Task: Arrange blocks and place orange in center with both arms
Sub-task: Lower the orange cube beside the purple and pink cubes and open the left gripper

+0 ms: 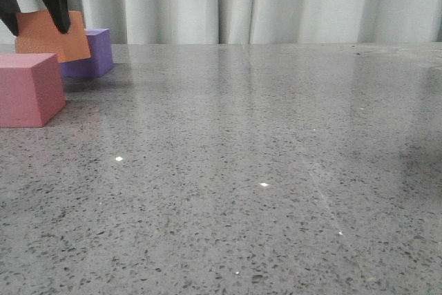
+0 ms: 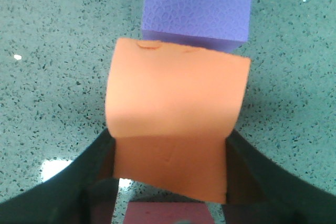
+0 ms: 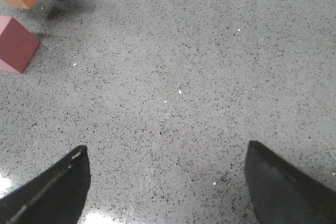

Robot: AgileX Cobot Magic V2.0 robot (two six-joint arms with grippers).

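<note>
The orange cube (image 1: 52, 38) hangs tilted above the counter, between the purple cube (image 1: 92, 53) behind and the pinkish-red cube (image 1: 27, 89) in front.

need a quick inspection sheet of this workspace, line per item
surface: grey speckled stone table, glossy with light glints
job's things: orange cube held tilted off the table; purple cube behind it on the table; pinkish-red cube nearer the camera, on the table
clutter: nothing seen
grippers: left end effector shut on the orange cube; right end effector open over bare table, holding nothing
cables: nothing seen
surroundings: pale curtain behind the table
</note>
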